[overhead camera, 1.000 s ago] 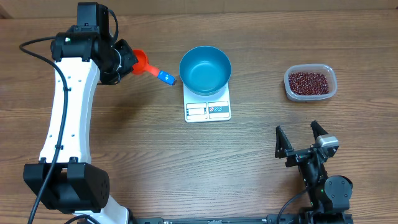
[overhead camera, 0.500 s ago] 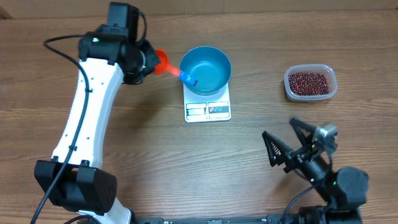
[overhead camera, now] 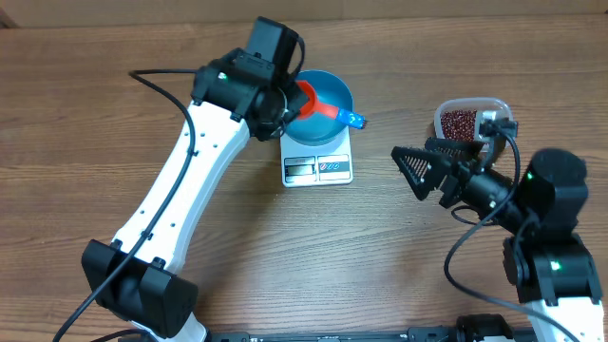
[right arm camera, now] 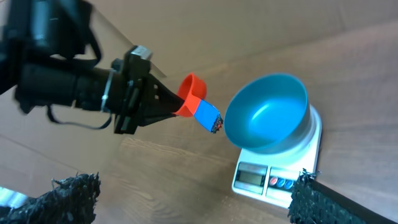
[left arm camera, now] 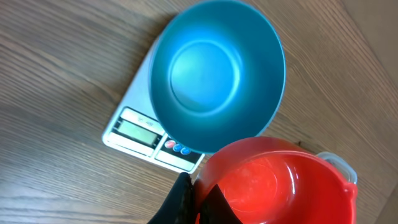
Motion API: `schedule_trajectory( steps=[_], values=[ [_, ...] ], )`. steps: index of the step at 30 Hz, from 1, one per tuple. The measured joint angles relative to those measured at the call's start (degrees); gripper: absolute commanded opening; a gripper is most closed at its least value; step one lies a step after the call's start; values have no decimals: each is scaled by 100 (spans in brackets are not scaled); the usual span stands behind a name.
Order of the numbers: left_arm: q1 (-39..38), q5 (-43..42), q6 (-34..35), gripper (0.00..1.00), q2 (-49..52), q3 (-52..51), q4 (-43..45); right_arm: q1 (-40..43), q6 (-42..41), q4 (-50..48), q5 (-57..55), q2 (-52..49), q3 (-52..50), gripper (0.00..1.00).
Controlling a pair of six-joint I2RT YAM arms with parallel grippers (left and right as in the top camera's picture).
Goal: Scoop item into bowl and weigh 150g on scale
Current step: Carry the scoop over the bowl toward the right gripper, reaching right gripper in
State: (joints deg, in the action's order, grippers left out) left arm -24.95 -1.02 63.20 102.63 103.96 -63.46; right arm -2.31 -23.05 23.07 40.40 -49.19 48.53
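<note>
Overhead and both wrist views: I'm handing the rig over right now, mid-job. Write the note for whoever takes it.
Left pincer: shut on the red scoop, which is above the blue bowl. The scoop looks empty.
Right pincer: open, holding nothing, high above the table.
Things: the bowl sits on the white scale and has nothing in it. The beans are in the tub.
Done: scoop in hand, bowl on scale.
Left: scoop beans from the tub into the bowl until the scale shows the target weight.
</note>
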Motion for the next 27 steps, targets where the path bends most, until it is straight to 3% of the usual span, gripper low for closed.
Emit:
schedule_trajectory(
  steps=[9, 14, 27],
  values=[
    [-282, 22, 129, 4, 37, 0, 96, 2, -852, -662, 356, -1235, 11, 79],
    [-431, -35, -157, 4, 37, 0, 212, 0, -1064, -951, 713, -1652, 11, 72],
    [-776, -155, -260, 5, 37, 0, 525, -444, -1939, -1486, 732, -1797, 11, 57]
  ],
)
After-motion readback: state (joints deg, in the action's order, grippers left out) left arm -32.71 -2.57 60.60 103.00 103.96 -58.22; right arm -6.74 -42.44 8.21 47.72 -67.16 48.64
